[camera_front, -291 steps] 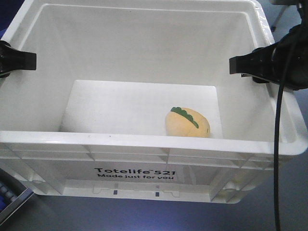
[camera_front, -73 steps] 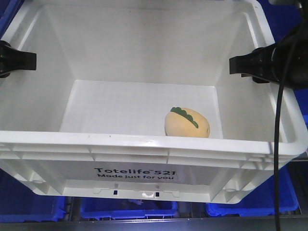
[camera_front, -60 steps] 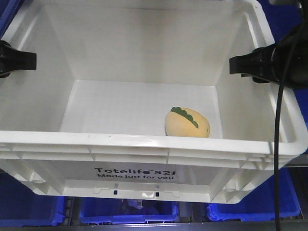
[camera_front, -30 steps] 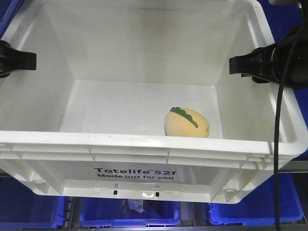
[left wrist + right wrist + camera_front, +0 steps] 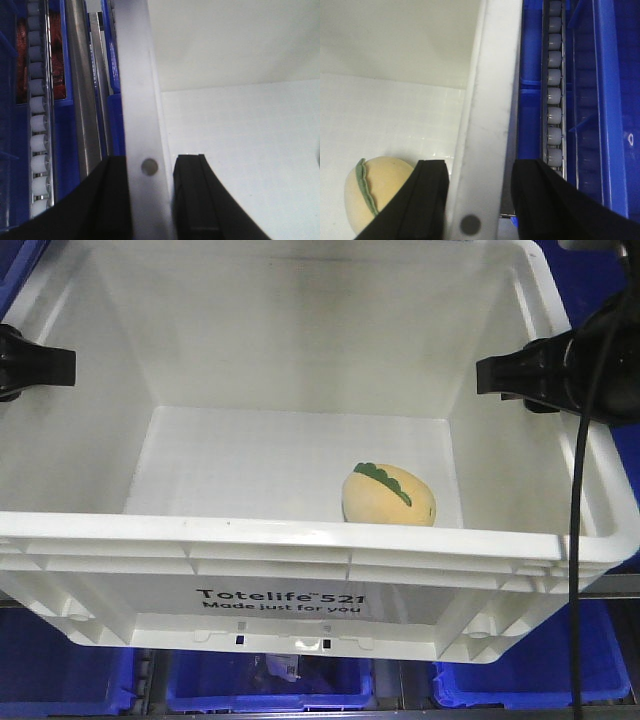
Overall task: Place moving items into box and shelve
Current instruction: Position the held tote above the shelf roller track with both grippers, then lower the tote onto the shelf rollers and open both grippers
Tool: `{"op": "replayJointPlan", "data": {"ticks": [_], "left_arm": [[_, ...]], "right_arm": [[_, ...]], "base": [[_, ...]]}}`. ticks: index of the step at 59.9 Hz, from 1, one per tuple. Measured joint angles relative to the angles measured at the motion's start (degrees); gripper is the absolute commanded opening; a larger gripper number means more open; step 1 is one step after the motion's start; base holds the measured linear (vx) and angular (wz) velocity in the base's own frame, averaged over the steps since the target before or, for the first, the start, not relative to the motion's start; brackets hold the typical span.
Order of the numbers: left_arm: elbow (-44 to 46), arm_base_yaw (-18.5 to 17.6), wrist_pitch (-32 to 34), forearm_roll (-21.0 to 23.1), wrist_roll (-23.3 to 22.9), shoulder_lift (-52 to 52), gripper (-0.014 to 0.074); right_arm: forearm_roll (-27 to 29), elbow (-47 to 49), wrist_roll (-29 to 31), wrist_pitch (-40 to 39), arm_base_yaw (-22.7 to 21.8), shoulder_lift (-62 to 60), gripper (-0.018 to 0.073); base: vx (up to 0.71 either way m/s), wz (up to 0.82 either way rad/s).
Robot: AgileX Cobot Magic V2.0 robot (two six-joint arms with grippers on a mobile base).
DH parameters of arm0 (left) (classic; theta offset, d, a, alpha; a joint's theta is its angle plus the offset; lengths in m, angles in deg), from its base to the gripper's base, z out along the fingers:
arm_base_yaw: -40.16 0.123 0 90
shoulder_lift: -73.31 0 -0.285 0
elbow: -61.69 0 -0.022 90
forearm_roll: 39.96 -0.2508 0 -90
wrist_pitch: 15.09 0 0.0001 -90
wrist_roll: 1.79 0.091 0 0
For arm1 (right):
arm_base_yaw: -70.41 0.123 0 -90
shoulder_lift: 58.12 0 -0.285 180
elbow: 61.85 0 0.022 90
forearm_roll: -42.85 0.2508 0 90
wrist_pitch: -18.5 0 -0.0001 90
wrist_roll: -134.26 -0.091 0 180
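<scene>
The box (image 5: 300,535), a large white crate printed "Totelife 521", fills the front view. One of the moving items, a yellow-orange plush toy (image 5: 388,495) with a green leaf strip, lies on the crate floor at the right front. My left gripper (image 5: 40,365) is shut on the crate's left rim (image 5: 135,75), one black finger on each side (image 5: 150,195). My right gripper (image 5: 510,375) is shut on the right rim (image 5: 490,90), fingers straddling it (image 5: 480,200). The plush toy (image 5: 380,192) sits just inside the right wall.
Blue plastic bins (image 5: 270,685) show below the crate's front edge. Roller rails (image 5: 554,90) and blue bin walls run beside the right rim. Another roller rail (image 5: 37,115), metal shelf bars (image 5: 80,75) and a blue bin with red contents (image 5: 55,50) lie left of the left rim.
The grey floor under the crate has given way to blue shelf bins, which slid slightly downward and are now still. Both grips and the plush toy's place in the crate are unchanged.
</scene>
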Motion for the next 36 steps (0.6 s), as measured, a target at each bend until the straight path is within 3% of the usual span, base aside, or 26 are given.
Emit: {"op": "replayJointPlan", "data": {"ticks": [23,36], "left_arm": [[-1.0,-0.06,2.26,-0.37,-0.45,0.0,0.014],[-9.1,0.45,12.44,-5.79,-3.47,-0.08,0.0148]], "right_arm": [[-2.72,-0.02,-0.81,-1.7,0.0,0.41,0.0148],[-6.99,-0.07,-1.21,-7.32,-0.27,6.02,0.0152]], "base": [[0.0,0.0],[0.0,0.0]]}}
